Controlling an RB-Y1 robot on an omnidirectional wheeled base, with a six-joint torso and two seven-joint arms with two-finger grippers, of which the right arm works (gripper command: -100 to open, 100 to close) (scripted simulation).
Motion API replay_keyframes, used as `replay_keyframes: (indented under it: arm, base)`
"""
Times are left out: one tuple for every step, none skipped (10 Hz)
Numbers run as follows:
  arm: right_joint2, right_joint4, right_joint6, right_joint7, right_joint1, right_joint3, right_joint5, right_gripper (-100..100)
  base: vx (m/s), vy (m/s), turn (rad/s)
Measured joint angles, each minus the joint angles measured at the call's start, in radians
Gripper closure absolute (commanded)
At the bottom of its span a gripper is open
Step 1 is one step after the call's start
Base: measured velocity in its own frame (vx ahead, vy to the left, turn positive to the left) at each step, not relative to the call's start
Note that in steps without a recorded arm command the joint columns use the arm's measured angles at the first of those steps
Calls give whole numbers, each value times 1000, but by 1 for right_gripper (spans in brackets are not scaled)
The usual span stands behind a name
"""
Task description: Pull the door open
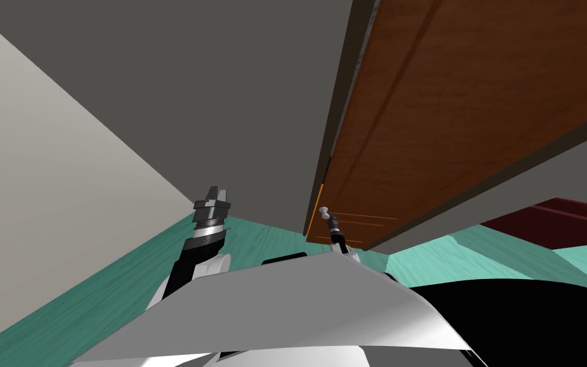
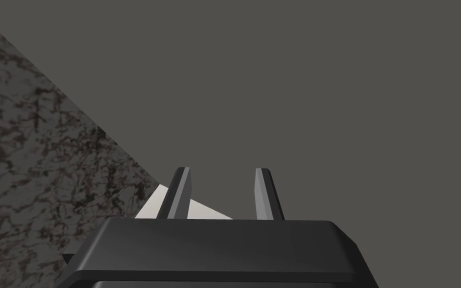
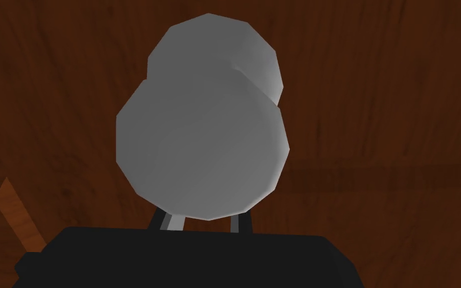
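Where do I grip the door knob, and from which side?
Take the grey knob across its wide round head, coming straight at the brown door: the head stands off the panel on a narrower part, so its opposite sides are free to pinch.

Knob point(image 3: 199, 120) on the door point(image 1: 477, 95) near its edge; right gripper point(image 1: 330, 223) seemingly at it, left gripper point(image 1: 216, 194) apart.

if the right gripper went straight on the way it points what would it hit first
The grey door knob: it sits dead ahead of the right gripper, very close, perhaps already touching; depth is unclear. Behind the knob comes the brown wooden door.
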Motion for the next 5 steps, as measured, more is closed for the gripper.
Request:
replay_keyframes:
  arm:
    - [-3, 17, -11, -19, -5, 0, -4, 100]
    - [-11, 61, -32, -46, -26, 0, -13, 100]
    - [-4, 22, -17, -63, -6, 1, -17, 100]
    - [-2, 13, -8, -87, -1, 3, -24, 100]
    - [-7, 33, -16, -120, -8, 3, -35, 100]
  base:
    - [-55, -16, 89]
    - [-52, -13, 38]
    - [-55, -18, 59]
    - [-84, -32, 165]
    - [-62, -21, 59]
